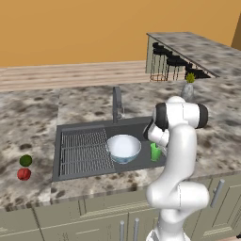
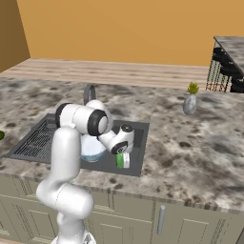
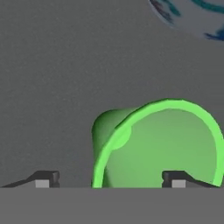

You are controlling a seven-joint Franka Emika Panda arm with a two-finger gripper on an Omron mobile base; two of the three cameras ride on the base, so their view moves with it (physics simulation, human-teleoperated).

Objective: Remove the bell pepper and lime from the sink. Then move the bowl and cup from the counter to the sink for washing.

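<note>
The bright green cup [image 1: 155,151] [image 2: 123,160] stands in the right end of the dark sink [image 1: 134,125], beside the pale blue bowl [image 1: 124,147] [image 2: 90,147], which sits in the basin too. In the hand view the cup [image 3: 162,144] is close below the hand, and the gripper [image 3: 111,179] is open, one fingertip over the cup's mouth and the other outside its wall. The bowl's patterned edge [image 3: 192,17] shows at the top right there. The dark green lime [image 1: 26,160] and red bell pepper [image 1: 24,174] lie on the counter [image 1: 28,127] left of the sink.
A ribbed wire rack [image 1: 84,151] covers the sink's left half, and a dark faucet [image 1: 116,103] rises behind the basin. A grey vase with a plant [image 1: 188,89] [image 2: 190,102] stands at the back right. Beyond it is a raised stone bar with stools [image 1: 172,63].
</note>
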